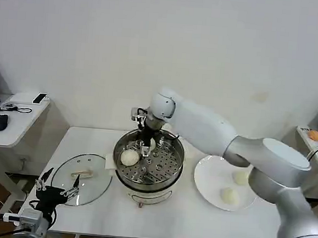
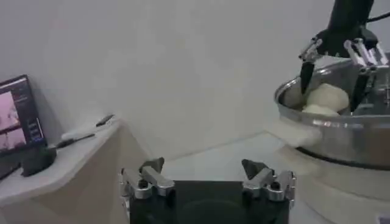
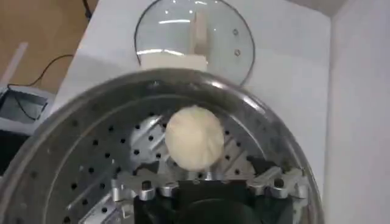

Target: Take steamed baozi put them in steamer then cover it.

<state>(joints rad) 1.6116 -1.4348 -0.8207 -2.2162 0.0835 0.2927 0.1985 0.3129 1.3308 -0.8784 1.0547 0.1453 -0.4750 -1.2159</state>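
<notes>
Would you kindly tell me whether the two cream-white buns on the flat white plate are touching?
Apart: head view shows bare white plate between one round bun and the other.

4 baozi: 2 in steamer [image 1: 166, 169], 2 on plate [image 1: 209, 183]. 1 cover [image 1: 96, 180]. 2 grippers.

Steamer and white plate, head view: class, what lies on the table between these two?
Nothing: in the head view, bare white tabletop separates the steamer from the white plate. The right arm crosses above that stretch.
</notes>
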